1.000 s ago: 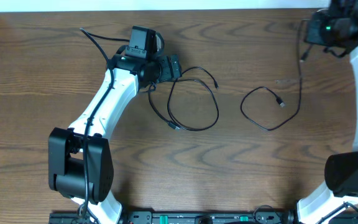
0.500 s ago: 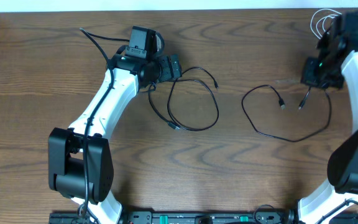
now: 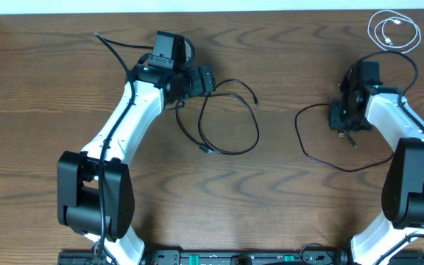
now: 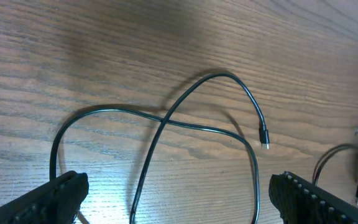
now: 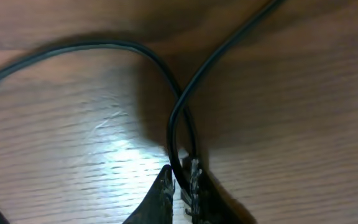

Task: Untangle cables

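Black right-side cable (image 5: 104, 45) lies looped on the worktop (image 3: 271, 191); right hand (image 5: 179, 183) pinches it where strands cross. Drag slowly, watch for snagging the second strand; left hand (image 4: 179, 193) gapes open above the other black cable (image 4: 165, 121).

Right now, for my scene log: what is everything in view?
white cable: one, white, coiled at the table's far right corner
left black cable: one, black, loosely looped, centre-left
right black cable: one, black, open loop on the right side
table: one, brown wood, under everything
left end effector: one, black, open, at the left black cable
right end effector: one, black, shut on the right black cable
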`<state>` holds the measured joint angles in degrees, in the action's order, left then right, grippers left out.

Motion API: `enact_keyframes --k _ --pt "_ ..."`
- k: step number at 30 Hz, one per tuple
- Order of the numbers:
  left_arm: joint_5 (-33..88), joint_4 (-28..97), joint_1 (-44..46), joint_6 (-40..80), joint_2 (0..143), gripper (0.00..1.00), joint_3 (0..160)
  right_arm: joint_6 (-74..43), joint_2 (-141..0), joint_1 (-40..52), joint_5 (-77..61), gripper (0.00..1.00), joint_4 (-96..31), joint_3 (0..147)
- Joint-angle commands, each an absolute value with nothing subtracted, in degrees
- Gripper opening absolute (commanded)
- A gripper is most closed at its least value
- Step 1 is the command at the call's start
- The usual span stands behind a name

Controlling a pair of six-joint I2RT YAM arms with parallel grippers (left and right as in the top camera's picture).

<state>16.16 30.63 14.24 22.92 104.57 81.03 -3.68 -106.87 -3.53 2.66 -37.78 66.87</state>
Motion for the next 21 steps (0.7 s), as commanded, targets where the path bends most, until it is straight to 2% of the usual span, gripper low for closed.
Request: enact_keyframes --k 1,2,4,7,9,12,15,18,19,21 --pt "15.77 30.74 14.04 23.20 104.49 0.98 81.43 -4.23 -107.00 -4.03 5.39 0.16 -37.30 66.63" --pt "15.77 30.74 14.04 23.20 104.49 0.98 81.43 -4.23 -107.00 -4.05 5.45 0.19 -37.28 66.63" --pt "15.77 30.74 14.04 23.20 104.49 0.98 81.43 -4.23 -107.00 -4.08 5.45 0.39 -37.34 66.63" --pt "15.77 30.74 14.04 23.20 104.49 0.98 81.43 -5.23 -107.07 -4.08 5.45 0.47 -37.28 66.57" --pt "15.77 30.74 14.04 23.20 104.49 0.98 81.43 -6.76 -107.53 -4.08 5.45 0.47 -37.01 66.35" --pt "15.77 30.72 14.04 23.20 104.49 0.98 81.43 -8.51 -108.97 -4.10 5.19 0.43 -37.17 66.24" --pt "15.77 30.74 14.04 23.20 104.49 0.98 81.43 -9.50 -110.15 -4.10 3.99 0.32 -37.45 66.15" --pt "15.77 30.72 14.04 23.20 104.49 0.98 81.43 -10.70 -110.17 -4.05 3.64 0.27 -37.30 66.08" --pt "15.77 30.72 14.04 23.20 104.49 0.98 81.43 -10.72 -110.17 -4.08 3.66 0.23 -37.30 65.98" --pt "15.77 30.74 14.04 23.20 104.49 0.98 81.43 -11.94 -110.17 -4.08 4.01 0.02 -37.19 65.65"
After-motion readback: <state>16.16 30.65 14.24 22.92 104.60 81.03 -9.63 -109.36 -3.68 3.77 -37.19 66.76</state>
